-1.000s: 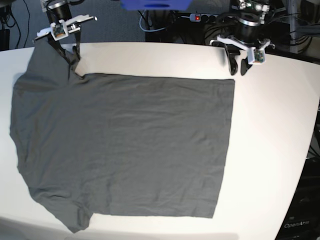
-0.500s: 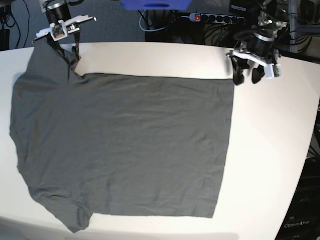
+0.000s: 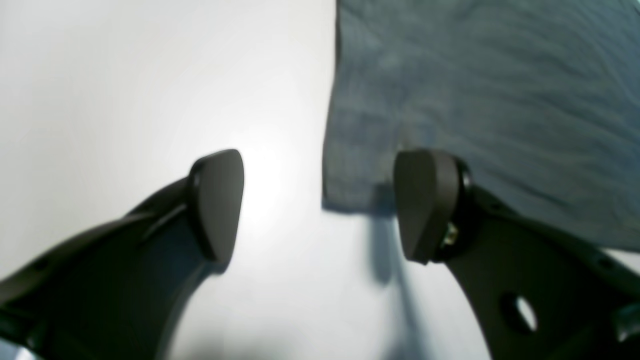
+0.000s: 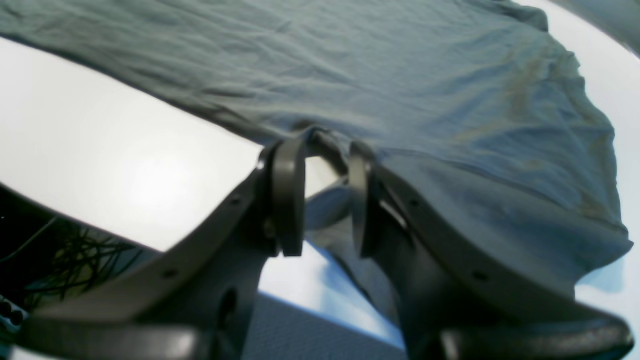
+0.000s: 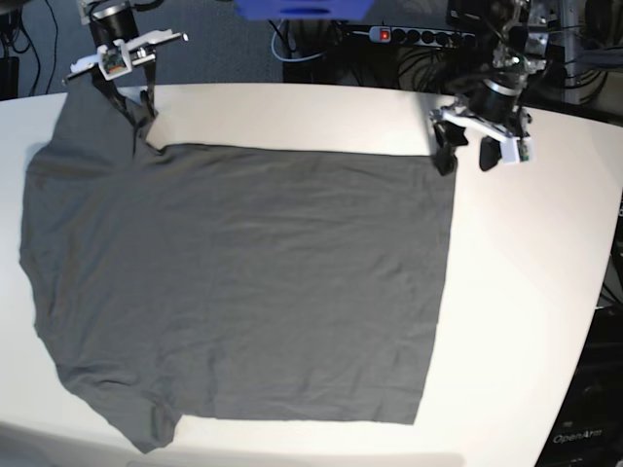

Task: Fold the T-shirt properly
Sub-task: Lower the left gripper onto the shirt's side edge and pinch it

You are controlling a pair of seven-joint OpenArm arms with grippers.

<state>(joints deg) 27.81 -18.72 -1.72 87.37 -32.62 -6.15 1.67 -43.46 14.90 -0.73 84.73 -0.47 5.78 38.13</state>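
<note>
White table [image 5: 526,282] with a curved edge, power strip [image 5: 414,35] with a red switch behind it, tangled cables [image 5: 419,63] nearby, blue box [image 5: 302,9] beyond, grey floor [image 5: 214,53]

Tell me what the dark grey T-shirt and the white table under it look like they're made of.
Dark grey T-shirt: thin soft knit, probably cotton jersey; matte, finely wrinkled, lying limp. White table: smooth hard top, likely laminate or painted board; a soft glare shows in the wrist views.

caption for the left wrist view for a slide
Open left gripper poised over the corner of the dark grey T-shirt on the white table.
</note>
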